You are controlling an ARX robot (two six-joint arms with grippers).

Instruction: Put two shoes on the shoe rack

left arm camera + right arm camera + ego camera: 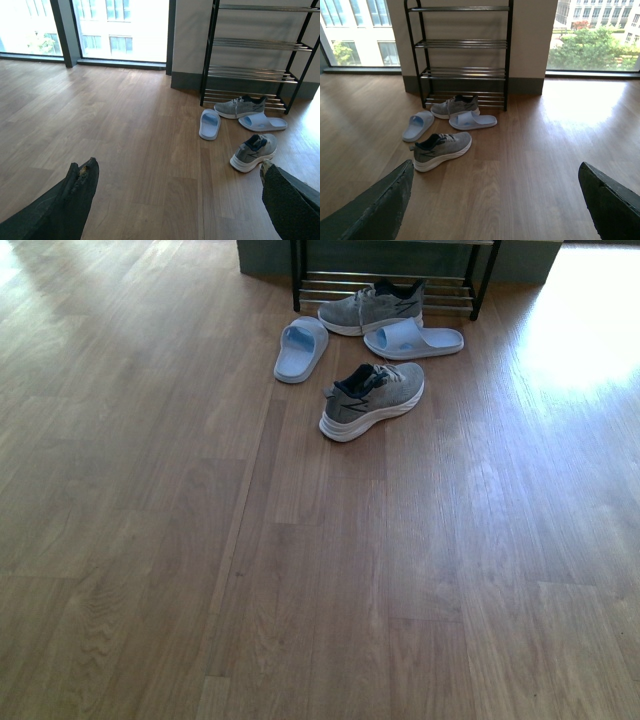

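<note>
Left claw (176, 167): released; two dark padded fingers (75, 205) are spread wide with nothing between them.
Right claw (495, 167): released and empty; its black fingers (380, 210) are spread just as wide.
Surface: smooth brown wood-plank floor (200, 570), marked by grain and long seams; a bright sunlight patch (580, 330) is seen at the far right.
Room: a pale wall (535, 35) with a dark skirting board (525, 85) is flanked by a left window (120, 30) and a right window (592, 35); buildings and green trees are seen outside.
Shoe rack: a multi-tier shoe rack (462, 44) of thin black metal side frames and shiny chrome rods is set against the far wall.
Sneakers: the near grey knit sneaker with white sole (372, 400) is stood upright on the floor, dark collar to the left; the far grey knit sneaker (370, 308) is placed just in front of the lowest rods.
Sandals: the left pale blue ribbed rubber slide sandal (300, 348) is laid pointing near to far; the right pale blue slide sandal (413, 339) is laid crosswise between the two sneakers, just beside the far one.
Task things: all four shoes are found on the floor, in front of the rack.
</note>
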